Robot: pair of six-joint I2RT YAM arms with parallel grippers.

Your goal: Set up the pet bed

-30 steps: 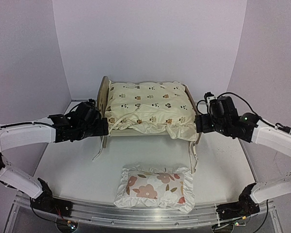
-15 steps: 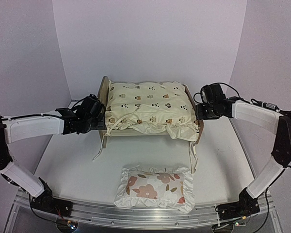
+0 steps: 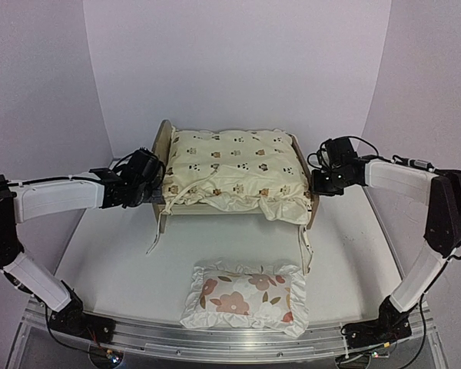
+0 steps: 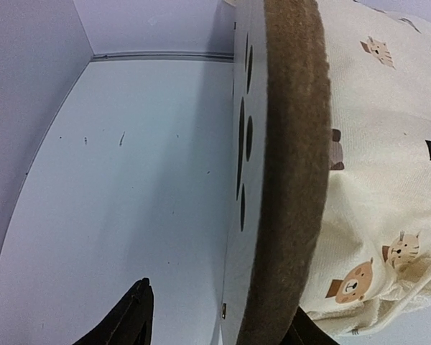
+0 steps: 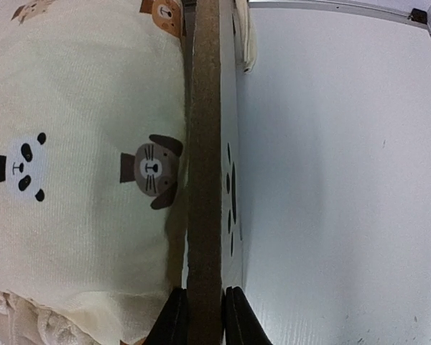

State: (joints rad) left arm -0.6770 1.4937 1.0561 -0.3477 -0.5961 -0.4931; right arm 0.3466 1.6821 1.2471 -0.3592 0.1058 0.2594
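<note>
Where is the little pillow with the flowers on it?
In the top view, the flowered pillow lies flat on the table near its front edge, in the middle. It is just in front of the pet bed.

The cushion [image 3: 234,165] lies on the pet bed [image 3: 163,146], toward the table's [image 3: 107,254] rear. The pillow [image 3: 246,296] lies before it.

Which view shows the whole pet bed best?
Top external: the pet bed appears whole, with the cushion on it. Left wrist shows only its headboard edge-on; right wrist only its footboard.
</note>
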